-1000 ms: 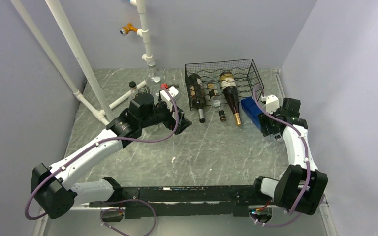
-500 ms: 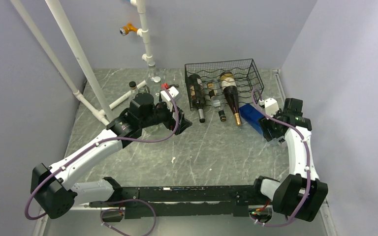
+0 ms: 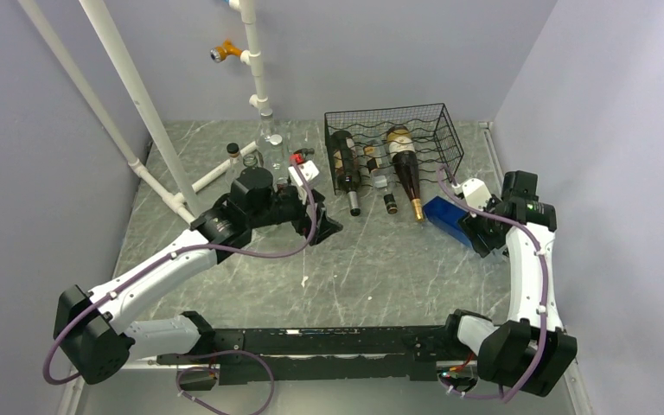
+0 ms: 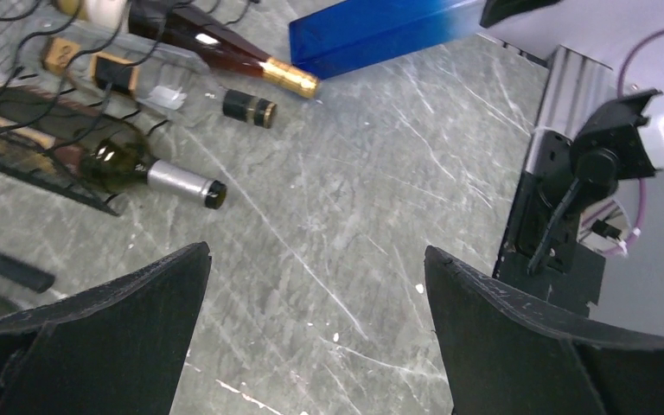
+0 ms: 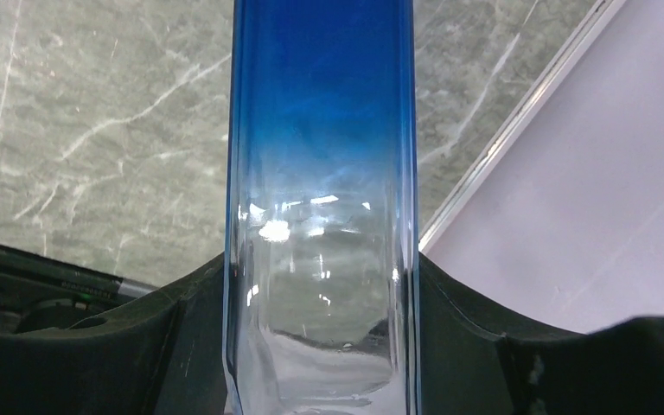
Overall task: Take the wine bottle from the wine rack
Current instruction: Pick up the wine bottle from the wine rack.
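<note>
The black wire wine rack [image 3: 386, 111] stands at the back of the table with three bottles lying in it, necks toward me: a dark one with a silver cap [image 3: 344, 169] [image 4: 151, 173], a small clear one [image 3: 379, 180] and a gold-foiled one [image 3: 407, 173] [image 4: 242, 60]. A blue, square-sided wine bottle [image 3: 445, 216] [image 4: 372, 35] [image 5: 320, 130] is off the rack, to its right front. My right gripper [image 3: 477, 226] [image 5: 320, 285] is shut on its clear lower end. My left gripper [image 3: 328, 221] [image 4: 313, 255] hovers open over bare table, left of the rack's front.
White pipes [image 3: 138, 95] slant across the back left, with small glass bottles [image 3: 246, 158] at their foot. The right wall [image 3: 605, 173] is close behind my right arm. The arms' black base rail [image 3: 311, 341] runs along the near edge.
My right gripper has drawn the blue bottle nearer and away from the rack, swinging it more crosswise. My left gripper has shifted slightly right and nearer, still open.
</note>
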Controlling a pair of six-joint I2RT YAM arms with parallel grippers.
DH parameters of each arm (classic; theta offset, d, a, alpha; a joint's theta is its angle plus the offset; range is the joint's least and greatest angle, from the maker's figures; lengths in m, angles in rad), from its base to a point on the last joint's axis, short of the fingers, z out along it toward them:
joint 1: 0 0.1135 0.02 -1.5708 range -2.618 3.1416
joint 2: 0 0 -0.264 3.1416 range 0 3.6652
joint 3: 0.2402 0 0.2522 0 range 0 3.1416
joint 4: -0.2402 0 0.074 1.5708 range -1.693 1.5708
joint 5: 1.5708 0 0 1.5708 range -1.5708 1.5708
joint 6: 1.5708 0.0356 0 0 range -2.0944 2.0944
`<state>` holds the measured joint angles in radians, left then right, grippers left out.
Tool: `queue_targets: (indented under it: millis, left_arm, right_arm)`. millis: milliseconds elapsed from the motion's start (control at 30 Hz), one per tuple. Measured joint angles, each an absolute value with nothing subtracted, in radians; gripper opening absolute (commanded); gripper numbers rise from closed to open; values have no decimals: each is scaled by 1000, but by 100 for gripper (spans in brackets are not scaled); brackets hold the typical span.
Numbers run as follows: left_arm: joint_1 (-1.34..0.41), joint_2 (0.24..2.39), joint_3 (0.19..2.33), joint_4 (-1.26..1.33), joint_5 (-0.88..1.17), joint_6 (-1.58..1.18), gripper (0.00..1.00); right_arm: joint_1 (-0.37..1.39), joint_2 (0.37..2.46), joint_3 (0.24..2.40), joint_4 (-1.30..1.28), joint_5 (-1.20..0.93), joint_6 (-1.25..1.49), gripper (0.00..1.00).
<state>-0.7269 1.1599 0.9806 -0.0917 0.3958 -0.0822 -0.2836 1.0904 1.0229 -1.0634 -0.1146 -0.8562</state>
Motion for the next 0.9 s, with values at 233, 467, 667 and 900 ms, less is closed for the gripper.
queue_targets:
  millis: [233,467,667,900]
  left_arm:
    - [-784,1160,881,21,510,11,99]
    - [-852,1166,740,203,621,125,99]
    - [-878,1227,730,336,634,166,99]
    - [-976,1399,778,476,577,207,99]
  right_arm:
    - [-284,1047,1067,-1179,-97,-962,0]
    - [-283,1003,1085,-1298,-112,-1163,0]
    - [-272,993,1090,-1364,-153,-1297,0]
    - [-231,997,1103,-1421,-227,-1399,0]
